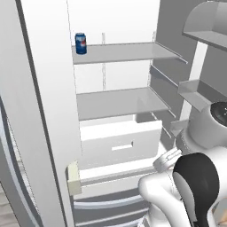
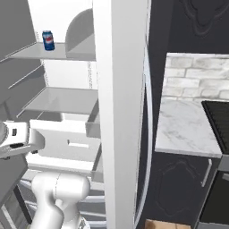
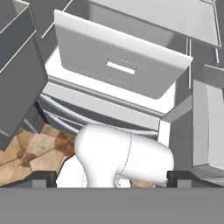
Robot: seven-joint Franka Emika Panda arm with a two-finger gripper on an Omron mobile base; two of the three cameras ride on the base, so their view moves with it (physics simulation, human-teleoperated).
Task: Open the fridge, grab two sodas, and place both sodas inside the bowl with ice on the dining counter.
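Blue soda can [image 1: 80, 43], white fridge interior [image 1: 115, 22]

Soda can [image 1: 80, 43] on fridge's [image 1: 48, 111] top shelf [image 1: 124, 52]

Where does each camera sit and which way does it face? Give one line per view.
Left base view: behind the arm, on its left, facing the open fridge's shelves and blue can.
Right base view: behind, on the right, facing the fridge door edge, the counter and the same can.
Hand view: on the hand, over the open gripper, facing the white drawer, which both base views share.
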